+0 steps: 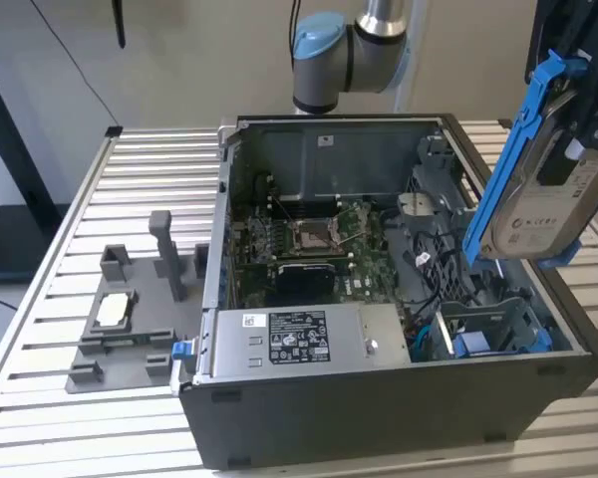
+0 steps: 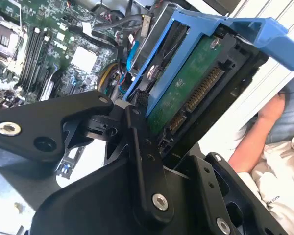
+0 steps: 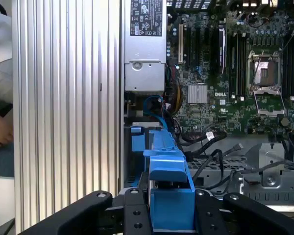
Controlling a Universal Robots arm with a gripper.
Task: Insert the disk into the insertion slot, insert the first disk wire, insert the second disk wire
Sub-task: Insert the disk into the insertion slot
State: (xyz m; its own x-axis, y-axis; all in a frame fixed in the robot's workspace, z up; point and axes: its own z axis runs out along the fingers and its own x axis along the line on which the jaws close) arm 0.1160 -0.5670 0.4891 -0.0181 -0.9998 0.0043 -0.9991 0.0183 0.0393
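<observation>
Arm [image 1: 374, 40] at the open computer case [image 1: 379, 418], gripper [image 1: 576, 134] clamped on the disk [image 1: 543, 204].
The gripper hangs above the case's corner on the exterior view's right. In the second wrist view its black fingers [image 2: 142, 147] press on either side of the disk, which is held tilted and clear of the case. A grey arm joint with a blue cap [image 1: 324, 50] sits just behind the case's far wall.

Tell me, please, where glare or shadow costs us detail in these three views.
Exterior view: shadow lies inside the case, while the disk is well lit. Second wrist view: daylight bleaches the table beyond the disk. First wrist view: the table glares pale, while the board is evenly lit.
</observation>
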